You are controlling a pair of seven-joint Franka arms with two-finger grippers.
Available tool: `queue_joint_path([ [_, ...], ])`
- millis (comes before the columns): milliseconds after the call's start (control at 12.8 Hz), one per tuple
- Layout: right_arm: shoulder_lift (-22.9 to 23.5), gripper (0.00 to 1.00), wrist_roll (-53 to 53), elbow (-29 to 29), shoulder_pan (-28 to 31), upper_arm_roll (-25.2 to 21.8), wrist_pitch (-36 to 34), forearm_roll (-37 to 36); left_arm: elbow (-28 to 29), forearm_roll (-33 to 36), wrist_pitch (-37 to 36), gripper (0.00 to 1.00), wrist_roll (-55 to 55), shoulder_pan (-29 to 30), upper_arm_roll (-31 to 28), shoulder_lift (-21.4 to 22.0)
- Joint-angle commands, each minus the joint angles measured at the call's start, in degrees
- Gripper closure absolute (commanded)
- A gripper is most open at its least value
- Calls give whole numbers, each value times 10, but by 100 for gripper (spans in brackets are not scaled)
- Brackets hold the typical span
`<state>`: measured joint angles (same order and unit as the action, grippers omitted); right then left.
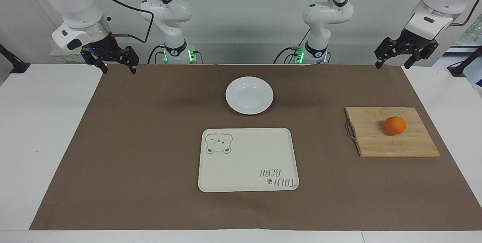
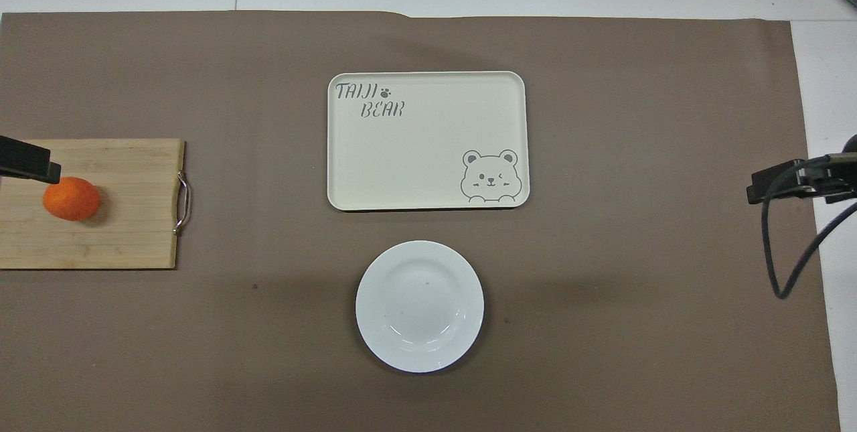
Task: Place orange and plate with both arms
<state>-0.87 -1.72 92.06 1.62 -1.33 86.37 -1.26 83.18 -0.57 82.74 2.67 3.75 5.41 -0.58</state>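
Nothing is started: both arms wait raised, left claw (image 1: 406,57) and right claw (image 1: 110,61) open and empty. Plate (image 1: 249,95) lies just nearer the robots than the tray (image 1: 248,182); orange (image 1: 395,125) sits on the board (image 1: 376,145) toward the left arm's end from the tray. Next, each claw likely descends to grasp.

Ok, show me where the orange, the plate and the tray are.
orange (image 1: 395,125): facing view, middle of the fruit, on the cutting board.
plate (image 1: 249,95): facing view, centre of the dish.
tray (image 1: 244,160): facing view, bare middle of its surface.
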Motion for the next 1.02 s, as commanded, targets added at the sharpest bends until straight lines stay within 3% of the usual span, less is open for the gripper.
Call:
queue_joint_path([
  [0,5,0,8,-8,4,3,-2,12,16,-7,-3,0,0,-6,-2,14],
  [941,5,0,8,-8,4,3,-2,12,18,-7,6,0,0,-10,-1,14],
])
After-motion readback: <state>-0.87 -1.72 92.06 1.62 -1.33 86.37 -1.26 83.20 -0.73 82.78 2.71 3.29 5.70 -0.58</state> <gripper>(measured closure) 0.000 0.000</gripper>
